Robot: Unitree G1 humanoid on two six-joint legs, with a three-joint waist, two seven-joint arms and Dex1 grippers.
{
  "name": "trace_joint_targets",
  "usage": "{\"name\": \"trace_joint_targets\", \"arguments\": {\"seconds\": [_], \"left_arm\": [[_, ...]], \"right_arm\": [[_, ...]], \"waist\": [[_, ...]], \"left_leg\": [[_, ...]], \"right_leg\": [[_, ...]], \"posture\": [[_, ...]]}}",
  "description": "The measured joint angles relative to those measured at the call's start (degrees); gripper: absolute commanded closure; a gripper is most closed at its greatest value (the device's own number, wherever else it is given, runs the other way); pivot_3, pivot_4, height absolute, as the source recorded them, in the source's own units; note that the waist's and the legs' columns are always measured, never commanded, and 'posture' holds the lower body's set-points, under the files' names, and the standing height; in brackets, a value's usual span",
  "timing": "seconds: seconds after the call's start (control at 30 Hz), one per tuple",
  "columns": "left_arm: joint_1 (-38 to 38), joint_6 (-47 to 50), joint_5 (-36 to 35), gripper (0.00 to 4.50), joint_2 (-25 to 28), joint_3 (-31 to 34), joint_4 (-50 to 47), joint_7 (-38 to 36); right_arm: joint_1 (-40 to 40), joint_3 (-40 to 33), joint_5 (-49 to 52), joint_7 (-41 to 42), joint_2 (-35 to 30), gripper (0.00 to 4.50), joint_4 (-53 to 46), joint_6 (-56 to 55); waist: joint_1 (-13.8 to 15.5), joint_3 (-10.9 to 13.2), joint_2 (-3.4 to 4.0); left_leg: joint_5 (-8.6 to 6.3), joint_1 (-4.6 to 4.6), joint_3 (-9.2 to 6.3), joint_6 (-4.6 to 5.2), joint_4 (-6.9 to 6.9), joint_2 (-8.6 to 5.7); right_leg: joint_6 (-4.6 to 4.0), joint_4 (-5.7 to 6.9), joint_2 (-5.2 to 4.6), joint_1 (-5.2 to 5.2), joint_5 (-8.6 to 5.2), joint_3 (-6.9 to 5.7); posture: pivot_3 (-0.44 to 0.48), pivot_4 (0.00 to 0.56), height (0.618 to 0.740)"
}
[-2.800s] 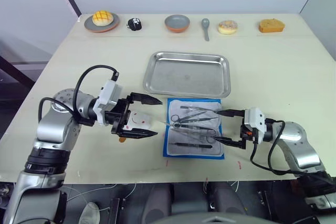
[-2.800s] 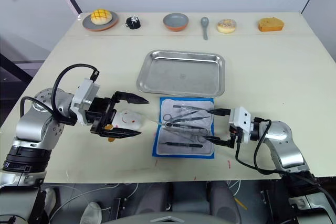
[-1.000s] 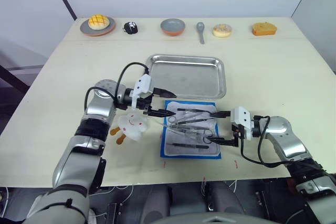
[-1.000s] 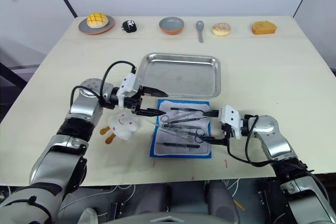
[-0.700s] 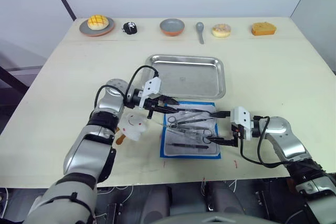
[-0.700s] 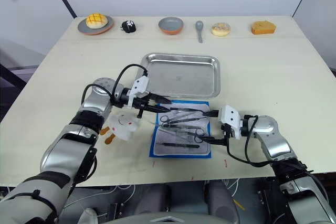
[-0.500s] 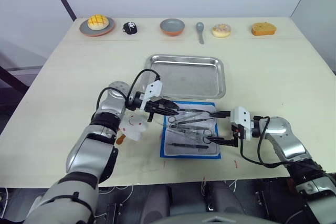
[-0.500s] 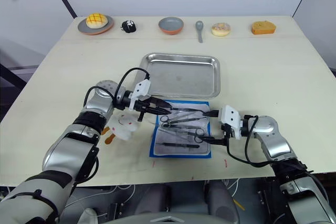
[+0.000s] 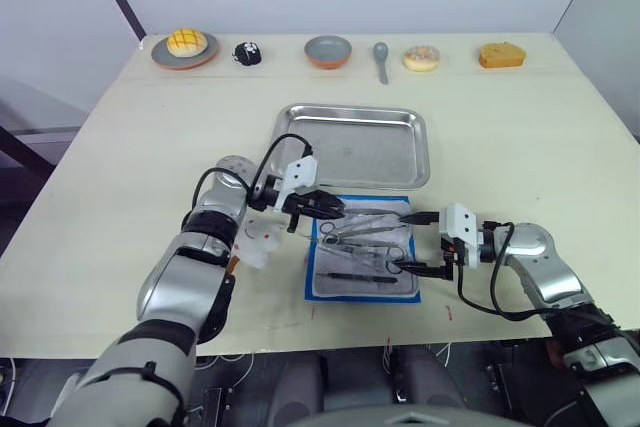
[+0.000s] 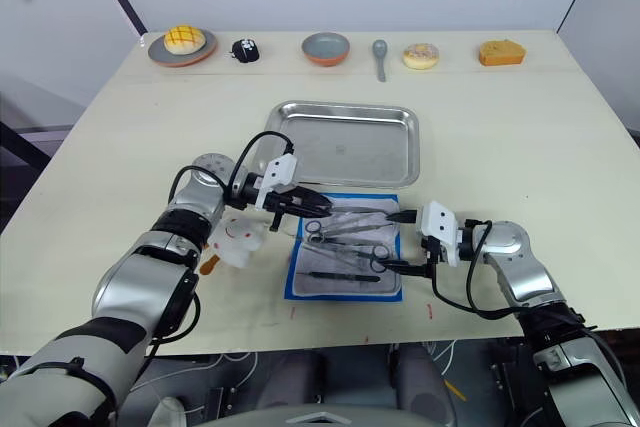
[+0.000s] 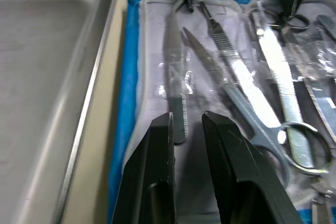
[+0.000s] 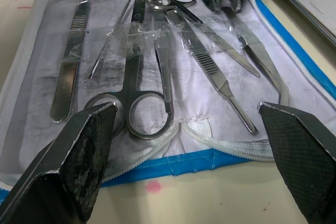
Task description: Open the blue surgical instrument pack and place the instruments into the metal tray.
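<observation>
Left wrist view: my left gripper [image 11: 186,129], jaws narrow, straddles a slim forceps [image 11: 176,85] at the pack's [image 9: 363,287] 9 o'clock edge. Stiff, slick; I'd pinch mid-shaft. Right gripper [image 9: 418,242] wide.

Off-task items we see on the pale table [image 9: 520,137]

Along the far edge we count a row — a grey plate [image 9: 180,51] carrying a yellow cross-scored bun [image 9: 187,41], a small black object with white markings [image 9: 248,52], a round grey-and-orange bowl [image 9: 329,50], a grey spoon [image 9: 382,58], a sprinkled doughnut [image 9: 422,57], and an orange-brown cake slice [image 9: 502,54]. Nearer the front we find a small white lump with orange bits [image 9: 250,245] — a red smile-like mark on it — lying well apart from that row.
</observation>
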Motion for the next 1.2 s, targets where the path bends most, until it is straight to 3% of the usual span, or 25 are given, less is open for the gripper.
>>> {"name": "trace_joint_targets", "arguments": {"seconds": [0.7,0.83,1.2], "left_arm": [[-0.53,-0.75,4.50,3.52,-0.31,-0.18,0.44,1.31],[-0.51,0.45,4.49,4.43,-0.28,-0.15,0.26,0.84],[0.44,3.41,4.43,4.43,0.04,0.10,-3.40,0.45]], "right_arm": [[0.32,0.02,0.00,-0.41,0.23,0.00,0.18,0.01],[0.28,0.04,0.00,-0.37,0.29,0.00,0.44,-0.02],[0.03,0.07,0.00,-0.07,0.40,0.00,0.84,-0.10]], "waist": [[-0.02,-0.32,0.06],[-0.02,-0.43,0.07],[-0.02,-0.47,0.07]], "left_leg": [[0.00,0.09,0.01,0.00,-0.06,0.00],[0.00,0.11,0.01,0.00,-0.07,0.00],[0.00,0.11,0.00,0.00,-0.08,0.00]], "right_leg": [[0.01,-0.01,0.01,0.08,0.00,0.01],[0.01,-0.02,0.01,0.08,-0.01,0.01],[0.01,-0.02,0.01,0.09,-0.01,0.01]], "posture": [[0.000,0.150,0.732],[0.000,0.150,0.732],[0.000,0.150,0.732]]}}
